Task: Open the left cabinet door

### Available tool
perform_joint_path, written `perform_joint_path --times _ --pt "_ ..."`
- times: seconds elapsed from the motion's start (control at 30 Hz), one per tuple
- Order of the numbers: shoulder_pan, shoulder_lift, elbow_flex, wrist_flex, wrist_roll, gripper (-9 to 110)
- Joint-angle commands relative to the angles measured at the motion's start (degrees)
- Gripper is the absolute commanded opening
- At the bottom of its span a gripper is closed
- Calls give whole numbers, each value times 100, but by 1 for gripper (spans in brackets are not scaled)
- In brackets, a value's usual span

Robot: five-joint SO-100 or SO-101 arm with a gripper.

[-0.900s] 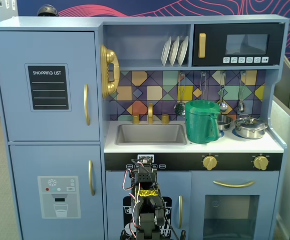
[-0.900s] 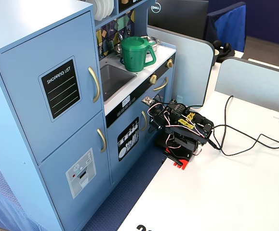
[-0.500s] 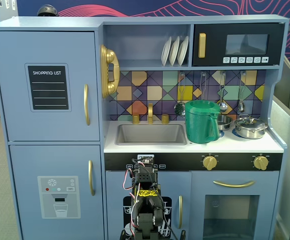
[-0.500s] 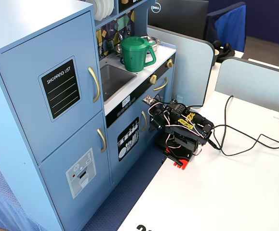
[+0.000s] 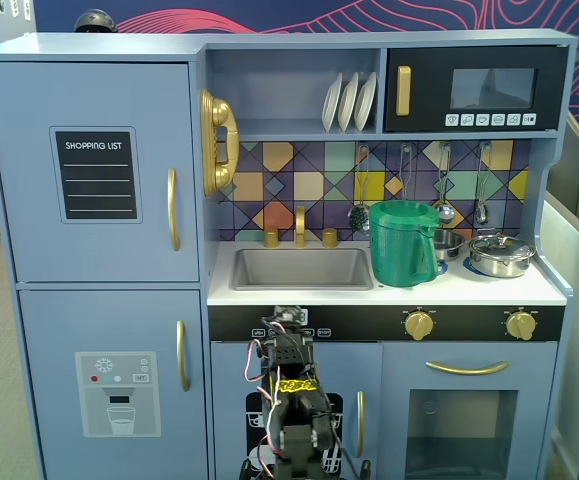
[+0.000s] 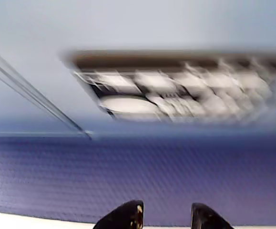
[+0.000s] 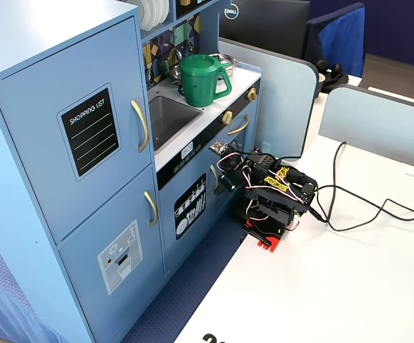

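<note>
Arm folded low on the white counter [image 7: 350, 286], near edge. Claw [image 6: 165, 217] spread, nothing between its tips, pointing at the small dish-rack door [image 7: 190, 207] just beyond; wrist view blurred. Farther left and higher, the left cabinet door [image 5: 94, 170] sits shut, chalkboard panel and gold handle [image 5: 172, 208] untouched, well apart from the claw. Green pitcher [image 5: 401, 243] stands right of the sink [image 5: 302, 268].

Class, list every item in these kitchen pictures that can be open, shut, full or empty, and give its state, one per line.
Left cabinet door: shut, untouched.
Water-dispenser door: shut.
Dish-rack door: shut.
Oven door: shut.
Microwave door: shut.
Sink: empty.
Steel pot: lid on.
Gripper: fingers apart, holding nothing.
</note>
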Motion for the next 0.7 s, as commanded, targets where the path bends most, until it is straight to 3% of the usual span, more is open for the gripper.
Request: perform_joint_path --times 0.0,0.3,0.67 --pt "-747 -35 -791 -422 272 4" --pt "-1222 -44 -1978 -835 -747 4" --pt "-1837 -598 -2575 -2681 -2232 6"
